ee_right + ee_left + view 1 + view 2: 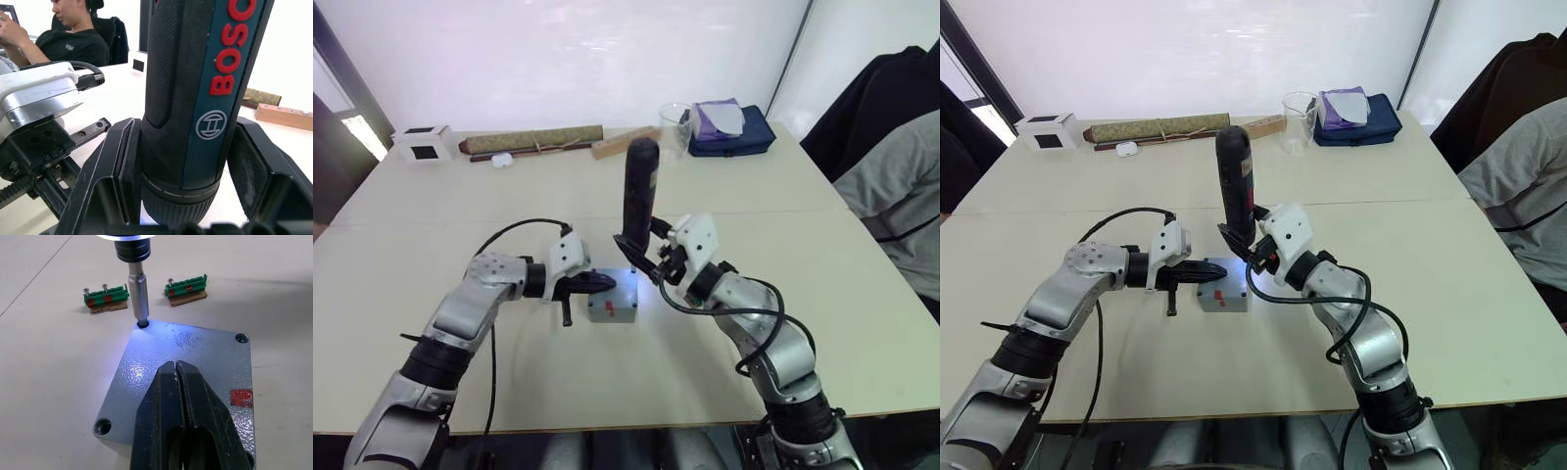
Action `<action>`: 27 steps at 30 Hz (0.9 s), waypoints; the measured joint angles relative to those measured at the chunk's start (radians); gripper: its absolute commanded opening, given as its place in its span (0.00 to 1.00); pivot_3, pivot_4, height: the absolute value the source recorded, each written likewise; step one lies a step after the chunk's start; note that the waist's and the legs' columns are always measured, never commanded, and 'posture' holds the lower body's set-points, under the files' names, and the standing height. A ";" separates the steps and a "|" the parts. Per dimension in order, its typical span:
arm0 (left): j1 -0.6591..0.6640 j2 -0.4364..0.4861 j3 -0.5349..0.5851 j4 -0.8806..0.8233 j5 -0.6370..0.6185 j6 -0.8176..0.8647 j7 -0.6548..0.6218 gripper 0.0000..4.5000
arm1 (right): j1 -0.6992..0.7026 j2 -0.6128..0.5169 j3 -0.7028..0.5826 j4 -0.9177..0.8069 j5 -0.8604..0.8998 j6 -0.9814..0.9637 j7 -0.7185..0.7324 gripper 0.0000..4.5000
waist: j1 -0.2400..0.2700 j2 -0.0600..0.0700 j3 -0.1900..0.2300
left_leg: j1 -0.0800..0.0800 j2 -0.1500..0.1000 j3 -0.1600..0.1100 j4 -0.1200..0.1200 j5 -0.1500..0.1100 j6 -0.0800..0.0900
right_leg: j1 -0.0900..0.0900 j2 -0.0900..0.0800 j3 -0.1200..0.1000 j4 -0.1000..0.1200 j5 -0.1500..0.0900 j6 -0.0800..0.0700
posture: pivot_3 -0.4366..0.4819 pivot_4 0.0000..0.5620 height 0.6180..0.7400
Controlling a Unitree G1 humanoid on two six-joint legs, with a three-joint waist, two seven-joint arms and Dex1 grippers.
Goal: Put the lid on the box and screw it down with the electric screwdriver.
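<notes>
Driving a corner screw is the step in hand: the lid point(195, 362) already sits flush on the box point(613, 305), at the centre of the head views, red mark on the box's near side. The electric screwdriver point(639, 201) stands nearly upright above it, its bit point(138, 298) seated in the far corner hole, tip light glowing blue on the lid. Right gripper point(644, 262): fingers clamped around the screwdriver's lower body. Left gripper point(594, 284): fingers pressed together, laid flat on the lid to hold it down. Next move, by judgement: keep the tool plumb until this screw seats, then lift and shift to another corner; two further holes show open in the left wrist view, and the left gripper covers part of the lid, so it may crowd access to the near corners. Surroundings: two green terminal strips point(105, 296) just to the right of the box; along the upper frame, a long brown roll point(1156, 128), a white cube point(1048, 130), a clear cup point(1300, 108), a blue pouch point(1361, 122); a seated person point(1518, 186) at right edge. None obstructs.
</notes>
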State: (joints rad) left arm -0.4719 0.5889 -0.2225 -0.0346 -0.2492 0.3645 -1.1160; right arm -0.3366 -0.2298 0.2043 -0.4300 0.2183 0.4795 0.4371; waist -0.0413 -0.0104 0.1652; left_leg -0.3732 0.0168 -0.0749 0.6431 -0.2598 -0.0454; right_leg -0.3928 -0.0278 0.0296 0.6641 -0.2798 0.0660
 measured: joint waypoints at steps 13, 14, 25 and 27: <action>-0.011 0.000 0.021 -0.030 -0.074 0.024 -0.043 0.00 | -0.267 0.019 -0.277 -0.154 0.240 0.505 -0.171 0.48 | 0.005 0.003 0.011 | -0.019 0.000 -0.003 0.001 0.000 0.000 | -0.017 -0.001 -0.003 0.001 0.003 0.003 | 0.48 0.27 0.97; -0.015 0.001 0.028 -0.040 -0.088 0.029 -0.046 0.00 | -0.279 0.000 -0.296 -0.163 0.252 0.542 -0.178 0.48 | 0.006 0.003 0.012 | -0.020 -0.001 -0.003 0.001 0.000 0.000 | -0.017 -0.001 -0.003 0.001 0.003 0.003 | 0.48 0.27 0.97; -0.069 0.058 0.133 -0.178 -0.245 0.123 -0.082 0.00 | -0.320 -0.397 -0.466 -0.074 0.431 1.128 -0.165 0.48 | 0.000 0.008 0.028 | -0.020 -0.001 -0.001 -0.001 0.000 0.000 | -0.018 -0.001 -0.002 -0.001 0.002 0.003 | 0.48 0.27 0.97; -0.083 0.059 0.136 -0.187 -0.260 0.127 -0.082 0.00 | -0.294 -0.459 -0.456 -0.025 0.471 1.128 -0.170 0.48 | -0.002 0.007 0.029 | -0.020 -0.001 -0.001 0.000 0.000 0.000 | -0.018 0.000 -0.002 -0.001 0.002 0.003 | 0.48 0.27 0.97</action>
State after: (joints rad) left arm -0.5547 0.6482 -0.0869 -0.2219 -0.5088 0.4912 -1.1975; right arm -0.6309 -0.6887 -0.2515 -0.4552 0.6896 1.6077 0.2667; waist -0.0428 -0.0038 0.1942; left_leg -0.3930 0.0162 -0.0756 0.6426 -0.2599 -0.0450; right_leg -0.4107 -0.0282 0.0275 0.6630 -0.2773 0.0692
